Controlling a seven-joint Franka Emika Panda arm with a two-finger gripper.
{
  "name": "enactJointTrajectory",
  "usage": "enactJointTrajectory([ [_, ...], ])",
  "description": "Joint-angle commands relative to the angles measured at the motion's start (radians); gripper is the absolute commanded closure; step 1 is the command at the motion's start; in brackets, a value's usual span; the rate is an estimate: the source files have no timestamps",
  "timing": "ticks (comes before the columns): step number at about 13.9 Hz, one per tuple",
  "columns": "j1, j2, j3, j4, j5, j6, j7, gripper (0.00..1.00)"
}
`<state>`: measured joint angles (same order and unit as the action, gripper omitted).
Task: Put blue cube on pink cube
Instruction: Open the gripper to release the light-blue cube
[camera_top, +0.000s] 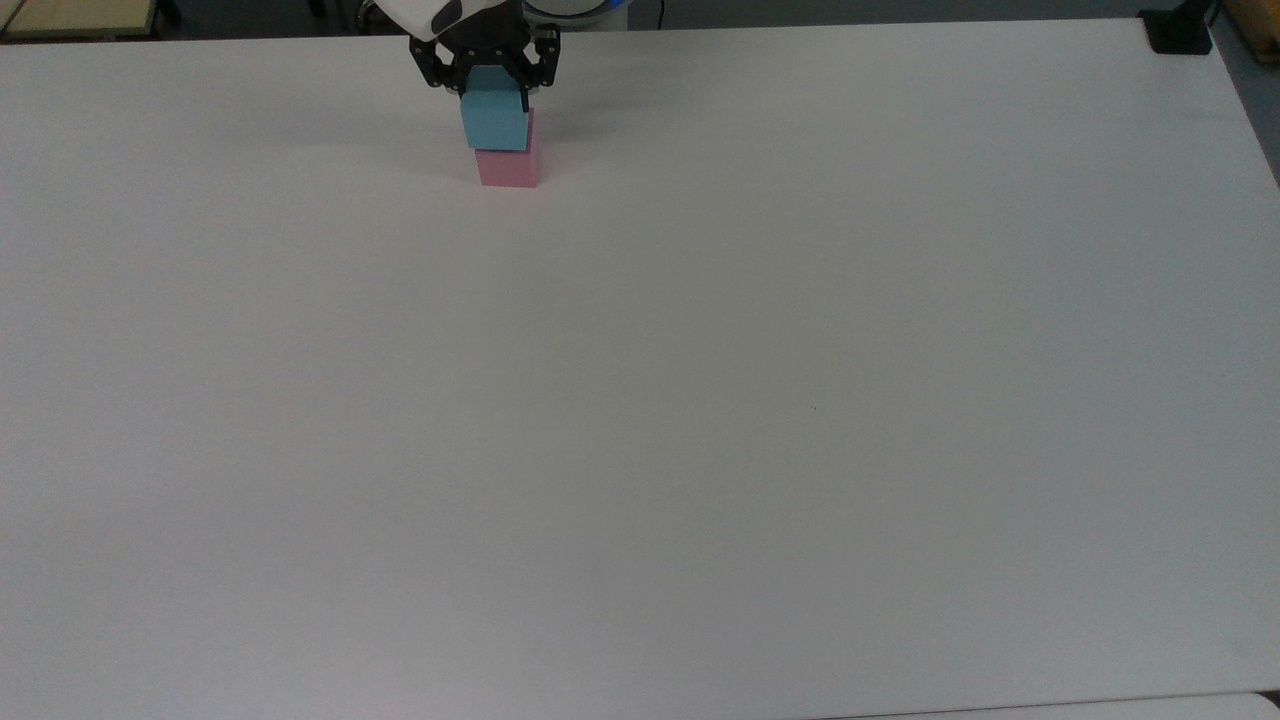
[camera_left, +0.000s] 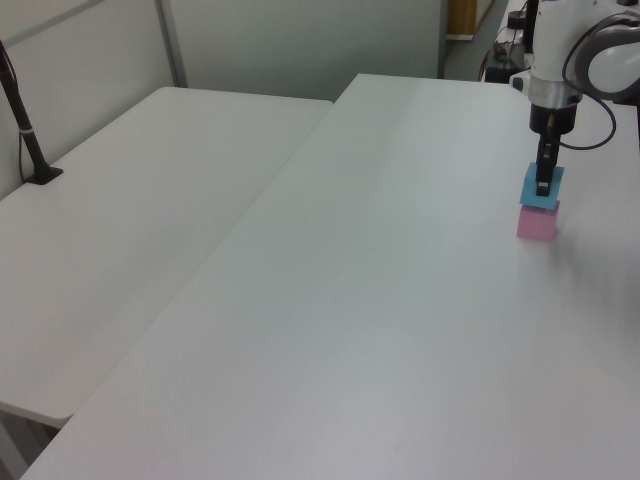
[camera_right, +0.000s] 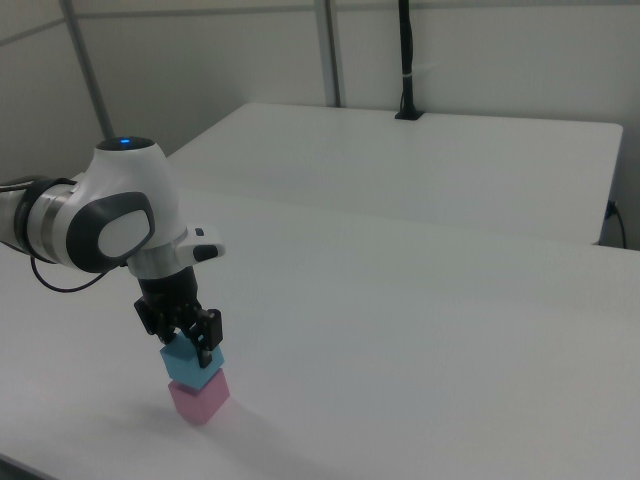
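Wide bare counter (camera_top: 700, 420) in the near field, ample room. Far side in the top view: pink cube (camera_top: 507, 168) on the counter, near the far edge. Blue cube (camera_top: 495, 121) directly above it, touching or just clear; cannot tell. Gripper (camera_top: 492, 95) fingers pinch the blue cube. Placement step; next calls for release, then a straight vertical retreat.

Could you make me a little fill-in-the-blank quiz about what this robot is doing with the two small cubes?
1. The small light-blue matte cube sits directly above the small pastel ____ matte cube.
2. The black claw is closed around the ____ cube.
3. The lower cube rests on a plain ____ table.
4. In the right view, the arm's rounded casing is white and ____.

Missing words: pink; light-blue; white; grey
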<state>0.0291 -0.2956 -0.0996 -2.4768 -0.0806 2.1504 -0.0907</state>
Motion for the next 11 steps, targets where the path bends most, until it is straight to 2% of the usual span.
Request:
enactJointTrajectory([
  [1,0.002,0.001,-0.011,-0.005,-0.021,0.011,-0.021,0.53],
  [8,0.002,0.0,-0.011,-0.005,-0.021,-0.001,-0.017,0.53],
  [9,0.002,0.0,-0.011,-0.005,-0.021,-0.013,-0.017,0.51],
  [10,0.002,0.0,-0.011,-0.005,-0.021,-0.014,-0.017,0.42],
  [11,0.003,0.0,-0.011,-0.005,-0.021,-0.014,-0.017,0.38],
])
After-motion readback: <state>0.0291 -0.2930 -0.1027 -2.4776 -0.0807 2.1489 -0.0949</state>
